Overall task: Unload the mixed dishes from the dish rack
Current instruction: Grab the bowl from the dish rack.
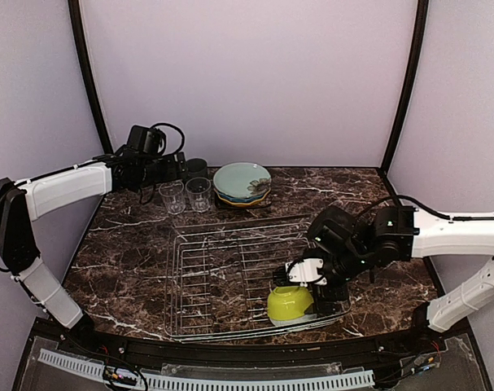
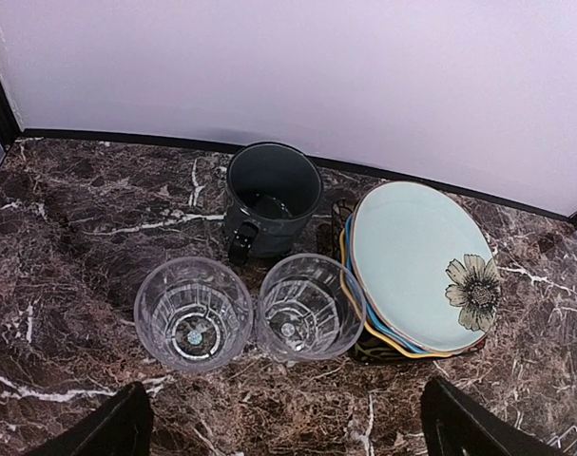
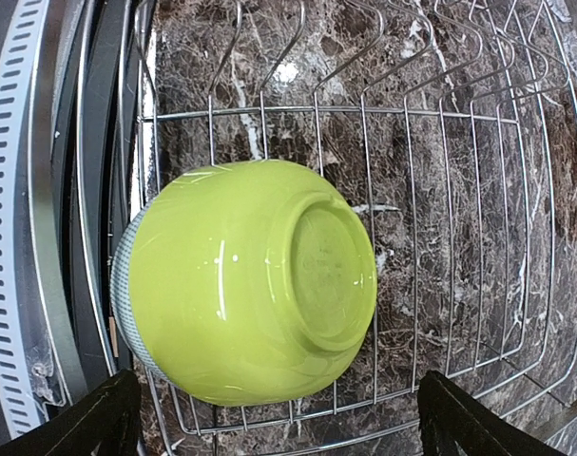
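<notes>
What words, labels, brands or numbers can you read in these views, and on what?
No readable text, number or brand in any view.
Lime-green bowl: faint marks on its base, too blurred to read.
Pale teal plate: a flower print, no words.
Dark grey mug, two clear glasses: no labels visible.

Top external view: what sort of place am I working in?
Probably a staged lab booth rather than a real kitchen: plain lilac walls enclose a marble-patterned table, where a wire dish rack holds one lime-green bowl.
</notes>
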Available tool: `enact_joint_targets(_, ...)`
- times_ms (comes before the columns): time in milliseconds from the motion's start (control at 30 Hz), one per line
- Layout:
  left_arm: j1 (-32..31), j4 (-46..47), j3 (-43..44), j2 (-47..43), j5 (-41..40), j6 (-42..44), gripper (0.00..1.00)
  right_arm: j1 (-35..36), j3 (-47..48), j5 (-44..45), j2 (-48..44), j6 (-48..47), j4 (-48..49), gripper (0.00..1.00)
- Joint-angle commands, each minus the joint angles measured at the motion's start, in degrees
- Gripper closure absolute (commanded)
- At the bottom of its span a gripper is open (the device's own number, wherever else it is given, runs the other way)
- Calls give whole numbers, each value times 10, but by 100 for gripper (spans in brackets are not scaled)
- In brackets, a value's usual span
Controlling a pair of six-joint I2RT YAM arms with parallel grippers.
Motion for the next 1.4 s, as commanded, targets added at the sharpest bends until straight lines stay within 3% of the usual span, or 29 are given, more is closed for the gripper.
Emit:
enact_joint_targets(0,-3,12,-15,-27,10,-2,1,6,-3,38,18,-22,12,1)
enact_joint_targets(833,-2,28,-11,-14,48,-28,1,6,49,-20,93,-81,48,1)
enact_joint_targets(1367,-1,28,-10,-6,54,-38,1,6,67,-62,125,-77,66,24)
